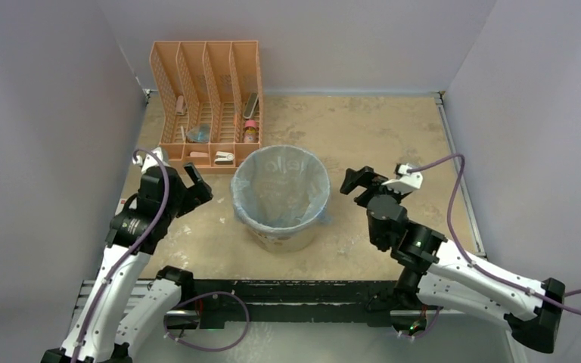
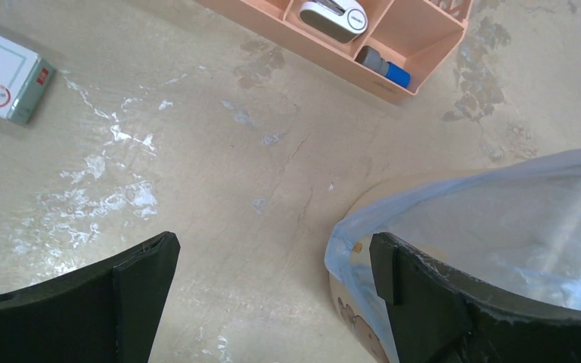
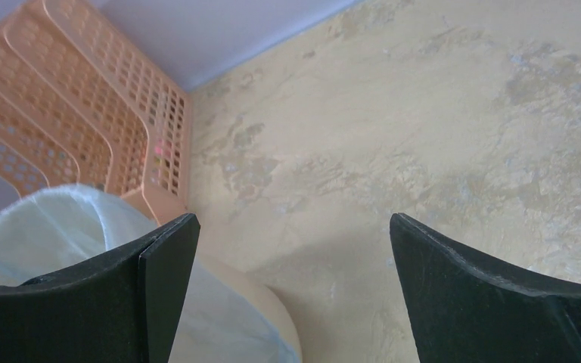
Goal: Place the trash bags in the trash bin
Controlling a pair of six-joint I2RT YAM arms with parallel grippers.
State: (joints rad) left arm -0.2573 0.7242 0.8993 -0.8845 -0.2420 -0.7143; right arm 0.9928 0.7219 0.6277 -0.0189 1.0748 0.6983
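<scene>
My worry is the bag (image 1: 281,184). It lines the bin (image 1: 284,237), which stands mid-desk just in front of the orange file rack (image 1: 206,97), and its thin blue film is folded out over the rim. On the side nearest my right arm (image 1: 431,253) a loose flap hangs down the wall towards the desk (image 1: 382,128). That film looks light and held only by its own fold, so I judge it could be dragged out easily. In my left wrist view, one finger (image 2: 439,302) of my left jaws sits right at the bag's edge (image 2: 499,212); I cannot tell whether it touches. If I swing that arm away sideways or upward without first backing off, the finger could catch the fold and pull the liner up, or nudge the bin towards the rack. The same goes for the right side, where one finger (image 3: 121,295) lies in front of the bag (image 3: 53,219) and the bin's wall (image 3: 261,310). The bin looks light enough to tip or slide from a firm push.

Both sets of jaws are spread wide and grasp nothing. My left arm (image 1: 132,227) is bent up from its base, wrist angled down and in towards the bin's left side, fingers well above the bare desk. My right arm reaches in from the far right, elbow low, wrist raised, jaws facing the bin's right side with a gap between.
</scene>
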